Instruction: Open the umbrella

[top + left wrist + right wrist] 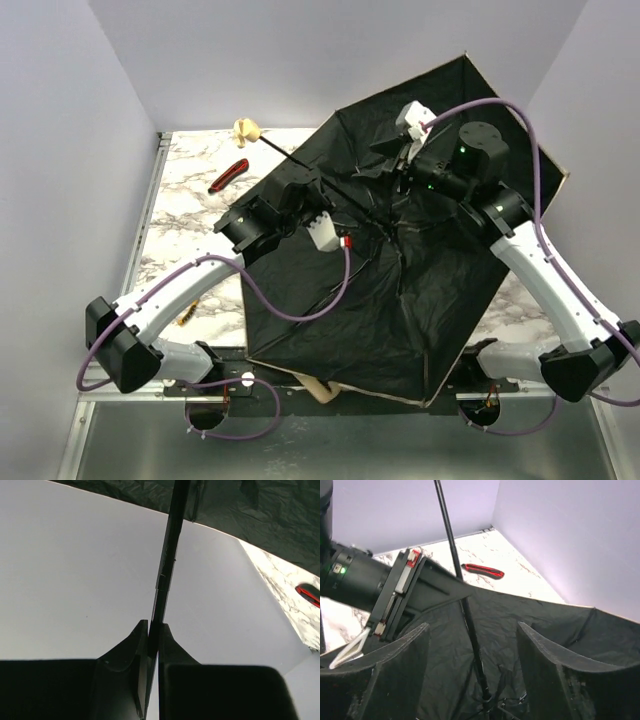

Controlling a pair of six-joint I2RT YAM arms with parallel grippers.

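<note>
The umbrella [400, 300] lies spread open over the table, black lining up, with a peach edge showing at the front. Its thin black shaft [290, 158] runs up-left to the cream handle [247, 129]. My left gripper [308, 183] is shut on the shaft; in the left wrist view [154, 630] the shaft [167, 560] rises from between its closed fingers. My right gripper [388, 167] hangs open above the hub; in the right wrist view [472, 626] its fingers stand wide on either side of the shaft [451, 545] without touching it, with the lining [545, 625] below.
A red-and-black hand tool [228, 175] lies on the marble table [180, 230] at the back left, also in the right wrist view [482, 571]. A small brown object [188, 315] lies near the left arm. White walls enclose the back and sides.
</note>
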